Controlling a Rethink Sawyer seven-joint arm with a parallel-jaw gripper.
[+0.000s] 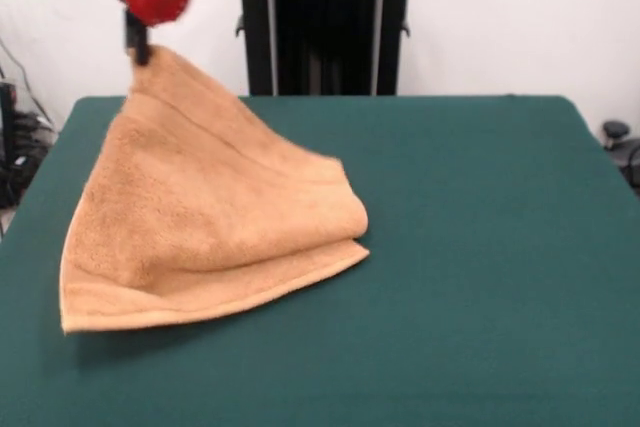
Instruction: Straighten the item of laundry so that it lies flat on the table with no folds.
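The light orange-tan terry towel (210, 227) hangs as a tent over the left part of the dark green table (470, 247). One corner is lifted high at the far left. The lower hem rests on the table near the front left, and a folded double layer shows at its right end. My gripper (140, 50) is at the top left, above the table's far left edge, and is shut on the towel's raised corner. A woven band runs down the towel below the lifted corner.
The robot's black pedestal (325, 27) stands behind the table's far edge at the middle. Cables and dark equipment (15, 147) sit off the table's left side. A dark object (618, 137) lies off the right edge.
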